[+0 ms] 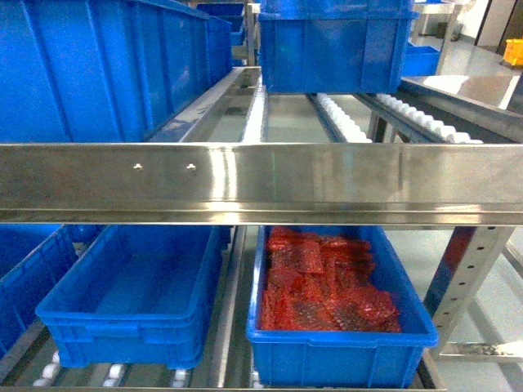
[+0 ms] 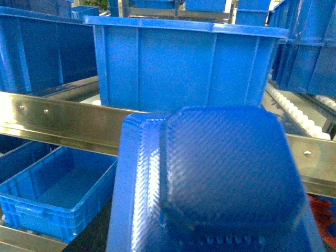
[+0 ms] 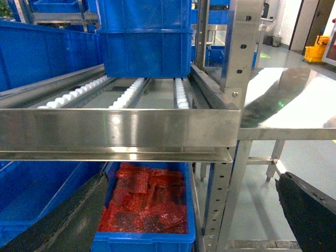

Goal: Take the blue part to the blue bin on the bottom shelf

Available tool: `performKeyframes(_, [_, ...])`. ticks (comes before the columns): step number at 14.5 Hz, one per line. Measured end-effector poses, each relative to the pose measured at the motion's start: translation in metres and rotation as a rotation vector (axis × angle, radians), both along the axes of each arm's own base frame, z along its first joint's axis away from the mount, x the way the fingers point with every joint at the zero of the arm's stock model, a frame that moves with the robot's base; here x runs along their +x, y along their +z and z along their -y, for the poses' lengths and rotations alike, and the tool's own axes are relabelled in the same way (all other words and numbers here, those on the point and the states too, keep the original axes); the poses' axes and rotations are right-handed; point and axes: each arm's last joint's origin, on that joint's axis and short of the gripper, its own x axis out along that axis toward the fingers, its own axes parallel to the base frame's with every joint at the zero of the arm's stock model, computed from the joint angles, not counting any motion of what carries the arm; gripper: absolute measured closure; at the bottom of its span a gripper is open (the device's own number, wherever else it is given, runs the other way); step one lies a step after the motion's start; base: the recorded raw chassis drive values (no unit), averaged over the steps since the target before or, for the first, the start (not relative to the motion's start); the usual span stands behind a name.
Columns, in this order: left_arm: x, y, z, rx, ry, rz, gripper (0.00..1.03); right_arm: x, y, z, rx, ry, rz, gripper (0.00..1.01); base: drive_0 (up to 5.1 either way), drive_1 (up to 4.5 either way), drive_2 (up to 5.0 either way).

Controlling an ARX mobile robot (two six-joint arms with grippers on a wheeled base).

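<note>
blue part [image 2: 226,173]: fills the left wrist view at 6 o'clock, seemingly carried by the left gripper; gripper most likely closed on it. right gripper [image 3: 189,220]: spread, idle. empty blue bin [image 1: 135,298]: bottom shelf [image 1: 233,310], 7 o'clock, under the steel rail [image 1: 261,184]. advice: dip below the rail, release low over the empty bin.

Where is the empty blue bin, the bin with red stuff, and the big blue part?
empty blue bin [image 1: 131,286]: head view, on its bare inside floor.
bin with red bags [image 1: 327,359]: head view, on its front wall.
blue part [image 2: 226,168]: left wrist view, on its raised textured top.
</note>
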Motion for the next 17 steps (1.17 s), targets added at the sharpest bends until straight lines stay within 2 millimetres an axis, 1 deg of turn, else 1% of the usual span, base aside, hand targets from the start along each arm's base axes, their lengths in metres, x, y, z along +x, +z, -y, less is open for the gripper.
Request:
performKeyframes(10, [-0.0001,0.0002,0.0,-0.001,0.0,0.002,0.6,0.0,-0.0001,-0.0001,0.0,0.002,-0.001,0.03,-5.1,2.38,2.4])
performKeyframes(17, [-0.0001,0.0002,0.0,-0.001,0.0,0.002,0.6,0.0,0.0,-0.0001,0.0,0.002,0.0,0.03,0.0,0.0,0.0])
